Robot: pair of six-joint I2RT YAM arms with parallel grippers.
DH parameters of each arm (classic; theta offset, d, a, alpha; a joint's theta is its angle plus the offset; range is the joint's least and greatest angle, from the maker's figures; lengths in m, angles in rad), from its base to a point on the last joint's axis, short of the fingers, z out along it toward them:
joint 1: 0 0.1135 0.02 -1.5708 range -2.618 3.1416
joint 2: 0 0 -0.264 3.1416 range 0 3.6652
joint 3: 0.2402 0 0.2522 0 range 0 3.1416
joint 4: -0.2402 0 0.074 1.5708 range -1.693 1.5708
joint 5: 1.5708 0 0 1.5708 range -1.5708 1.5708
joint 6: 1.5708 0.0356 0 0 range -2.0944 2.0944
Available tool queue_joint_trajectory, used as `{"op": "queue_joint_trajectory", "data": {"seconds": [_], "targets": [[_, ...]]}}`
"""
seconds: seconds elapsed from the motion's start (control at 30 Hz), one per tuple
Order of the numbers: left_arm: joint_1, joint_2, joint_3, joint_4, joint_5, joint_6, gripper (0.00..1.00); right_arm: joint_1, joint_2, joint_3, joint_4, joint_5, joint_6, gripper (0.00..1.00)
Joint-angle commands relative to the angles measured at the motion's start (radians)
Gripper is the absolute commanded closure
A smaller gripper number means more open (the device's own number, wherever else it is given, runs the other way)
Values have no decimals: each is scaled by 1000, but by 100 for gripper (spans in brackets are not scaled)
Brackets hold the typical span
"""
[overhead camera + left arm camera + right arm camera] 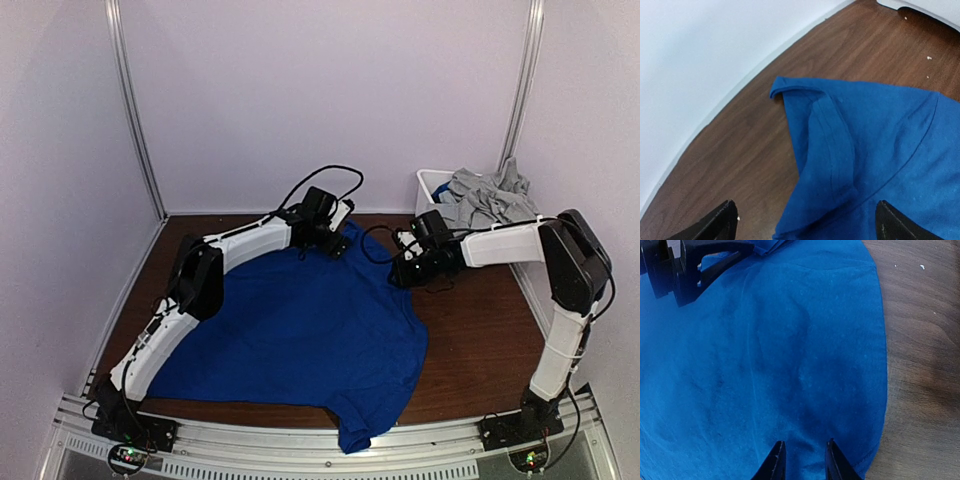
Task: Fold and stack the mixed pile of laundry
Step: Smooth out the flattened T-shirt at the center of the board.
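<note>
The blue shirt (300,330) is lying spread across the middle of the wooden table (480,330), one corner spilling over the near edge at 6 o'clock. Bare wood is showing widest at 3 o'clock, with only a thin strip at 9 o'clock and another along the far side at 12. Up at 12 o'clock the left gripper (807,225) is hanging over the shirt's far edge, jaws spread wide and gripping nothing, a doubled-over hem lying between them. At 2 o'clock the right gripper (804,460) is sitting low on the shirt's right border, fingers drawn nearly together; whether they are pinching cloth cannot be told. At 1 o'clock, the white bin (428,185) is brimming with light-grey garments (485,200) heaping above its rim.
</note>
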Motion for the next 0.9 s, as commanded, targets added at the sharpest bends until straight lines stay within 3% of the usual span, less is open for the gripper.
{"op": "queue_joint_trajectory", "data": {"seconds": [0.0,0.2,0.37,0.53,0.63,0.87], "targets": [[4,57,105,19,-42,57,2,-5,27,-11,39,-4,13,73],[-4,65,113,-6,-13,111,2,-6,50,-8,34,-2,17,75],[-27,107,139,-50,-166,238,2,-5,52,-15,38,-4,18,75],[-21,129,134,9,-302,294,2,-5,59,-26,24,5,19,77],[17,131,157,35,-339,235,2,-6,59,-41,6,35,16,78],[169,91,162,46,-273,6,5,-6,79,-66,-48,105,1,82]]}}
